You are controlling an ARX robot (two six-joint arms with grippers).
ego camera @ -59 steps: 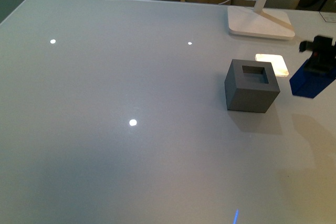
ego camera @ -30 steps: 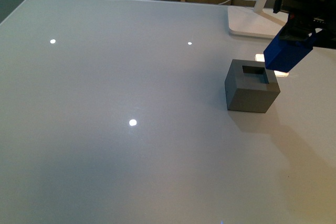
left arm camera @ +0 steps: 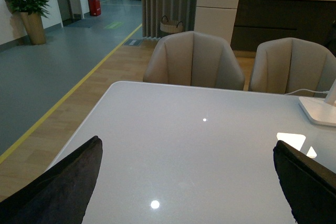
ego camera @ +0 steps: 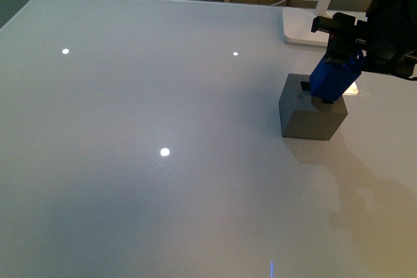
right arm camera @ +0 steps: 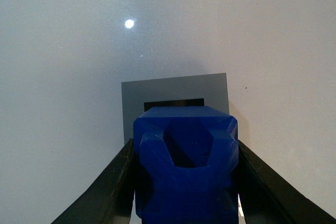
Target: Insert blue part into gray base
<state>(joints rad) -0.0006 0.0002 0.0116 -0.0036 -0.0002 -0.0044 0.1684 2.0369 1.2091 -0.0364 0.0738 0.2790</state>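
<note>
The gray base (ego camera: 311,116) is a matte cube with a square hole in its top, on the white table at the right. My right gripper (ego camera: 340,53) is shut on the blue part (ego camera: 335,77) and holds it tilted just above the base's top, over the hole. In the right wrist view the blue part (right arm camera: 184,161) sits between my black fingers (right arm camera: 107,187), with the gray base (right arm camera: 175,98) and a strip of its hole right beyond it. My left gripper (left arm camera: 194,182) is open and empty over bare table; it does not show in the front view.
A white lamp base (ego camera: 306,29) with its stem and cable stands behind the gray base. A bright lamp reflection (ego camera: 352,88) lies on the table (ego camera: 163,96) beside the cube. Beige chairs (left arm camera: 193,61) stand along the far table edge.
My right gripper has carried the blue part leftward, from the table's right edge to a spot directly above the gray base's hole. The base has not moved.
</note>
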